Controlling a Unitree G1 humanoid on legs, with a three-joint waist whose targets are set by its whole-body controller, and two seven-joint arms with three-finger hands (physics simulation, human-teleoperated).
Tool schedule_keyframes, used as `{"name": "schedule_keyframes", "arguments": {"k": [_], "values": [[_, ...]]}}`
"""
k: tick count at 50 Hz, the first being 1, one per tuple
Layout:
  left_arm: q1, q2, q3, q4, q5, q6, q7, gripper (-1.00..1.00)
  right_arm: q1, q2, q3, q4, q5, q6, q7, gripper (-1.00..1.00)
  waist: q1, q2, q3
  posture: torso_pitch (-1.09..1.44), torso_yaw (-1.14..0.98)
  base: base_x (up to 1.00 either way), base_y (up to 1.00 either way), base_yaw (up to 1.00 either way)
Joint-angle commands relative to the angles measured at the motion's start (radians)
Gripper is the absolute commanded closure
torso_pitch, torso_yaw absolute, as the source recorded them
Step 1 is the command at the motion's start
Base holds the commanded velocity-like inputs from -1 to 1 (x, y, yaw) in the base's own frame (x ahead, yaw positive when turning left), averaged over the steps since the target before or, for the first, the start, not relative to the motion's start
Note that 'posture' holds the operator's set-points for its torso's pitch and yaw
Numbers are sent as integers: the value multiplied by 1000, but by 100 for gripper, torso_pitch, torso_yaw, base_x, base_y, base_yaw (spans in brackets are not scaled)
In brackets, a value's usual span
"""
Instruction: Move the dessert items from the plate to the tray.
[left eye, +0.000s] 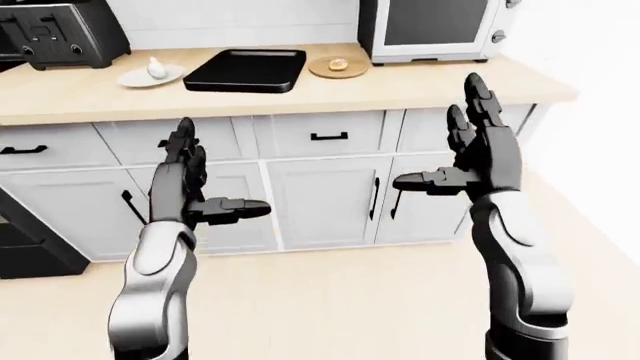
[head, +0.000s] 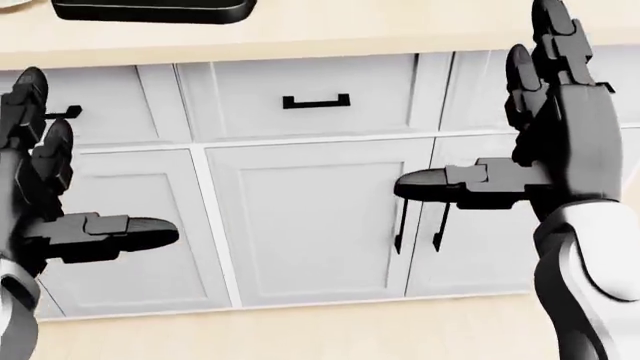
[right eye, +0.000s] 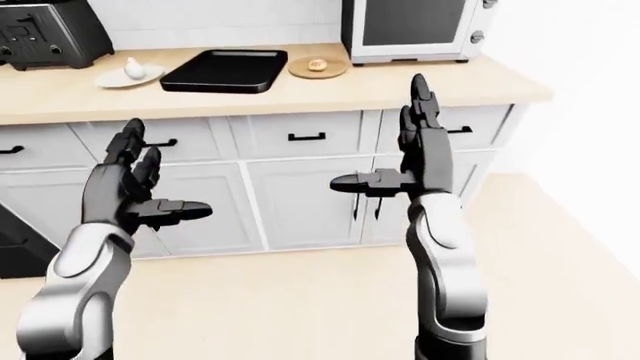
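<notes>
Dessert (left eye: 338, 64) sits on a tan plate (left eye: 337, 71) toward the counter's (left eye: 420, 86) right end, just right of the black tray (left eye: 245, 70). Left hand (left eye: 185, 180) and right hand (left eye: 480, 154) hover spread wide, empty. Best step closer first. Head view shows only the tray's front part and a sliver of the white plate.

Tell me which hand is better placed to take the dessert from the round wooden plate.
Probably the right hand: it hangs open below the round wooden plate, right of the black tray. The left hand hangs farther left.
</notes>
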Motion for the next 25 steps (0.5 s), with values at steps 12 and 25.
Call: {"name": "schedule_keyframes", "arguments": {"k": [12,25], "values": [[-39,47,28,-149,15,84,1,-100,-58,-17,12,-108,15,82,13,-100,5,-53,5,0,0,13,13,0],[-247,133,52,-240,1,320,-3,-100,-294,-71,11,-132,52,273,-24,-100,-3,57,5,0,0,14,14,0]]}}
